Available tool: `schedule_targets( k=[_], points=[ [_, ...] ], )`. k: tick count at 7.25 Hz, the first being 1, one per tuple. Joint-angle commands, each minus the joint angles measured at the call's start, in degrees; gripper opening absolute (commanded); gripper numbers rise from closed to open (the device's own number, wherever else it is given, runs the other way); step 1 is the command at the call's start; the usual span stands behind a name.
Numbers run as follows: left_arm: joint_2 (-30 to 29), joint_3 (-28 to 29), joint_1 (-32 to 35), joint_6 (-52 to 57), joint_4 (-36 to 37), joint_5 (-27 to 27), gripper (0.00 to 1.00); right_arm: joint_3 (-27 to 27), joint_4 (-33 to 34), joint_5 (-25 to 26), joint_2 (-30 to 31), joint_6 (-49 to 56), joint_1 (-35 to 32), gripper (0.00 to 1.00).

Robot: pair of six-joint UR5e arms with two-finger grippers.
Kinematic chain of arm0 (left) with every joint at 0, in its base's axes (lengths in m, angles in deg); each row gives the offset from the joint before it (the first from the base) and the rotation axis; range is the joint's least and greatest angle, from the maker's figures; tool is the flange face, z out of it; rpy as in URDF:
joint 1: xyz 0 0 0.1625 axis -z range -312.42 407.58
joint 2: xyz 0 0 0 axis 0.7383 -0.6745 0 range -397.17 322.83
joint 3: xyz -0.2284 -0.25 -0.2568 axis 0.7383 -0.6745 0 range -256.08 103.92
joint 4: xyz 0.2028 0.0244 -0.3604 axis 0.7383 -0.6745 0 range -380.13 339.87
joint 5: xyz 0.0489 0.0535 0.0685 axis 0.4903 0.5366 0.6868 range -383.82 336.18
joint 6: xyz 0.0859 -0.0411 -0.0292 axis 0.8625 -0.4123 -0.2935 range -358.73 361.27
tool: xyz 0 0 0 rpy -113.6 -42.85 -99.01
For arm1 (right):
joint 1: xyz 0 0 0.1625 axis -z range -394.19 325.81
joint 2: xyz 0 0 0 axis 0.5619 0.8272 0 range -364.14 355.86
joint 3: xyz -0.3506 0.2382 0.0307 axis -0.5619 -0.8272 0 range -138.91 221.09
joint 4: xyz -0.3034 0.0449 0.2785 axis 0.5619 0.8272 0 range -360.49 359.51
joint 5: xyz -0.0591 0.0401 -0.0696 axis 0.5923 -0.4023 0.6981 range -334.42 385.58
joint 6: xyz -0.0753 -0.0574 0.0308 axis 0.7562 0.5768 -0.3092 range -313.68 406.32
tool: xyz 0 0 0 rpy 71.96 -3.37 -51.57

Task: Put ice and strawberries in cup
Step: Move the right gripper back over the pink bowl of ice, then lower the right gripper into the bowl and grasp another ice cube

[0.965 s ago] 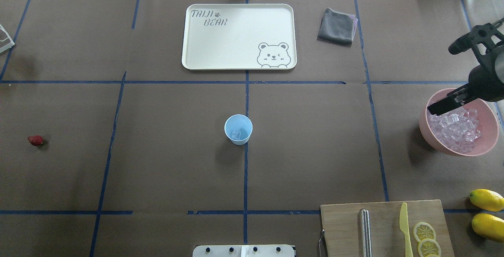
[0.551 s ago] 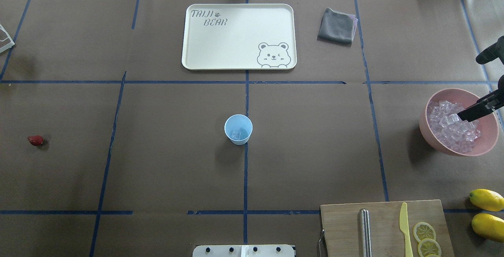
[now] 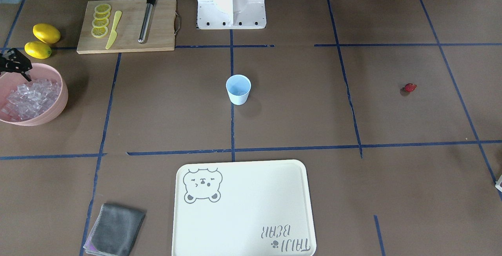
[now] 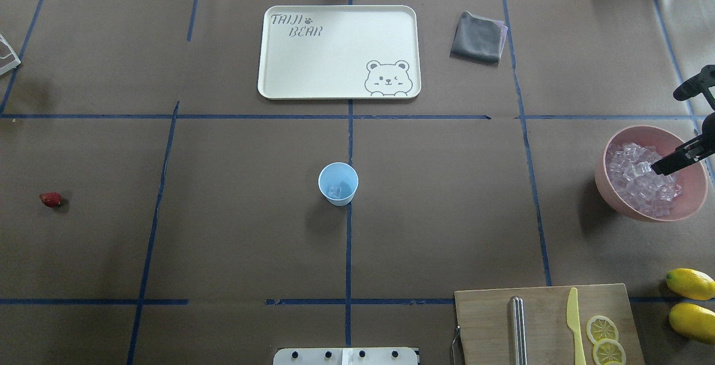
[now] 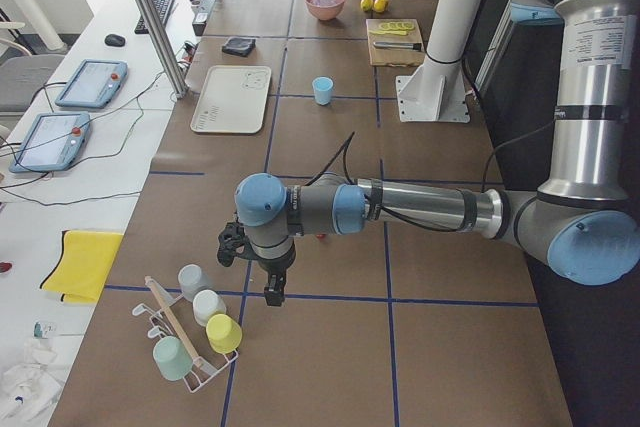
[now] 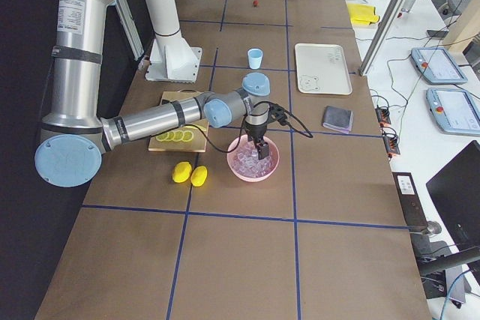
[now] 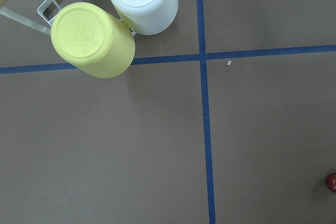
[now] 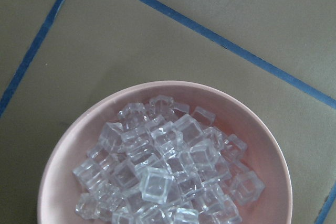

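brown table: right pincer over ice bowl.

Opposed overviews, both on cup

The cream tray bears the words "TAIJI BEAR" with a pawprint and a bear drawing.

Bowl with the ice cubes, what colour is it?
Pink. The bowl shows best in the right wrist view.
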Motion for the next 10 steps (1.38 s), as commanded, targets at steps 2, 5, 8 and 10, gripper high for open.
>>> schedule_targets(
  k=[2, 5, 8, 10],
  points=[
    [0.0, -0.1, 0.0, 0.0, 0.0, 0.0, 1.00, -2.4, -1.8, -1.0, 0.4, -2.4, 0.1, 0.99],
    [-0.1, -0.1, 0.0, 0.0, -0.1, 0.0, 1.00, -2.6, -1.8, -1.0, 1.1, -2.4, 2.2, 0.99],
    [-0.1, -0.1, 0.0, 0.0, -0.1, 0.0, 1.00, -4.3, -1.8, -1.0, 1.0, -2.4, 3.6, 0.99],
    [-0.1, 0.0, 0.0, 0.0, -0.1, 0.0, 1.00, -4.3, -1.8, -1.0, 1.0, -2.4, 3.6, 0.91]
  ],
)
